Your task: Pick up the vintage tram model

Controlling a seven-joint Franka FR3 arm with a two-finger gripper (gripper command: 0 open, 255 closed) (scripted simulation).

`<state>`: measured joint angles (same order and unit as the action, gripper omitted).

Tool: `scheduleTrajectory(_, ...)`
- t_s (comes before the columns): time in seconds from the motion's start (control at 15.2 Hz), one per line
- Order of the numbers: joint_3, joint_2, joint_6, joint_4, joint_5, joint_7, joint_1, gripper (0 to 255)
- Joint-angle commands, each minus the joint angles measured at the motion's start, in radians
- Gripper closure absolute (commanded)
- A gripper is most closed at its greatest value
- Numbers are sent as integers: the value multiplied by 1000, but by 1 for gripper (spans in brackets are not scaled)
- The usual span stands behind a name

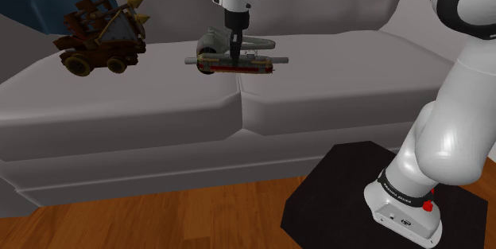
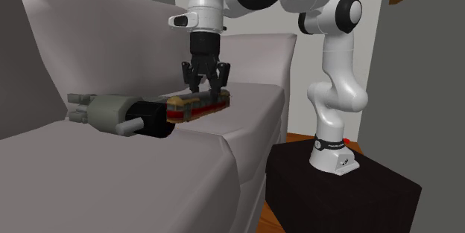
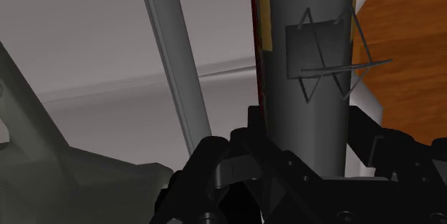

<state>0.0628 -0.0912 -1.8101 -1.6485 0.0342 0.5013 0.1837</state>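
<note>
- Shoulder view: a long red and cream toy tram with a grey roof (image 1: 258, 65) is held just above the seat of the big grey sofa (image 1: 119, 116). The black gripper (image 1: 235, 55) comes straight down onto its middle.
- A brown toy cart with gold spikes (image 1: 102, 39) sits well apart, at this view's left. A chunky grey and black toy with tubes (image 1: 213, 42) lies just behind the tram.
- Second exterior view: the gripper (image 2: 206, 86) stands over the toy tram (image 2: 195, 108), one finger on each long side. The tram is already lifted a little off the sofa.
- Wrist view: the grey roof runs between the black fingers (image 3: 229, 158), and they hug both its sides. So the gripper (image 3: 304, 154) looks clenched on the tram.
- I think the tram is light and hard, with smooth sides that could slip. The thin wire frame (image 3: 329, 65) on the roof looks easy to bend. The middle of the body, away from the frame, looks like the best place to hold it.
</note>
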Motion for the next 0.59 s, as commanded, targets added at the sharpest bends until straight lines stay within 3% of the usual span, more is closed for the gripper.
scheduleTrajectory(0.0, 0, 0, 26, 27, 0, -1, 0, 255)
scheduleTrajectory(0.53, 0, -12, 113, 126, -2, -4, 0, 255)
